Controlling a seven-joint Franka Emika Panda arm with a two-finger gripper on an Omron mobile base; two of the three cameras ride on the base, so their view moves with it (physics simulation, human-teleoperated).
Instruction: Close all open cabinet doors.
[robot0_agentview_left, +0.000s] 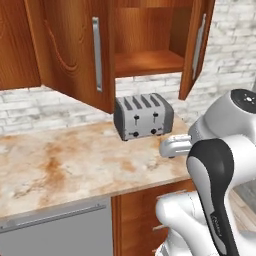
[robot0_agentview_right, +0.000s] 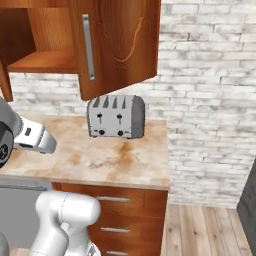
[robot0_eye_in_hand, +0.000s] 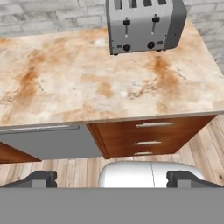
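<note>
Both cabinet doors (robot0_agentview_left: 75, 55) hang open above the toaster (robot0_agentview_left: 143, 116). The hand (robot0_eye_in_hand: 111, 180) is wide open, holding nothing. Next it must rise and push one door shut.

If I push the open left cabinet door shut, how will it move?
The left cabinet door looks like a rigid wooden panel, so it should probably swing on its hinge without flexing. Its glossy face may let fingers slide. The toaster sits below its lower edge, likely clear.
</note>
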